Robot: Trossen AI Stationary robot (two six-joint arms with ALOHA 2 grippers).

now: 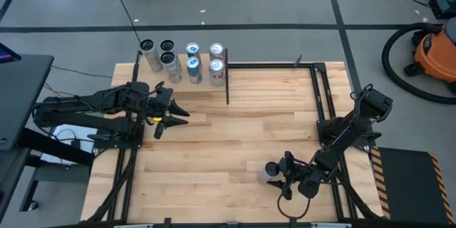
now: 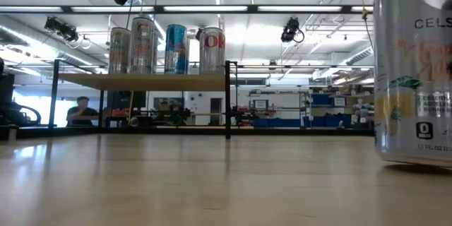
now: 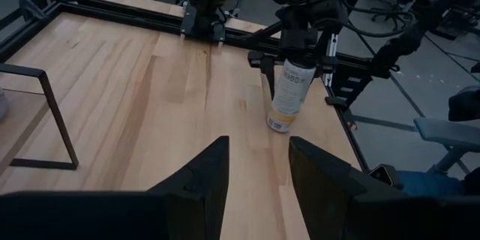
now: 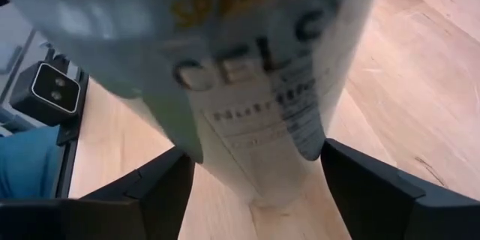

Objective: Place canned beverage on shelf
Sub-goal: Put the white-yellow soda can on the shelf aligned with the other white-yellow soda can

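Pale-labelled, the canned beverage [image 3: 289,97] stands upright on the wooden tabletop [image 1: 235,142] near its front right, between the right gripper's [image 1: 283,174] fingers, which stand apart beside it; contact is unclear. Farther back left, the left gripper [image 1: 173,118] hovers, jaws narrowly parted, empty. Farthest, the shelf [image 2: 145,81] carries seven cans [image 2: 166,48].

Seven cans [image 1: 182,58] crowd the shelf [image 2: 145,81]; the tabletop [image 1: 235,142] lies open.

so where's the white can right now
In the high view the white can stands near the table's front right, between the right gripper's fingers, far from the shelf.
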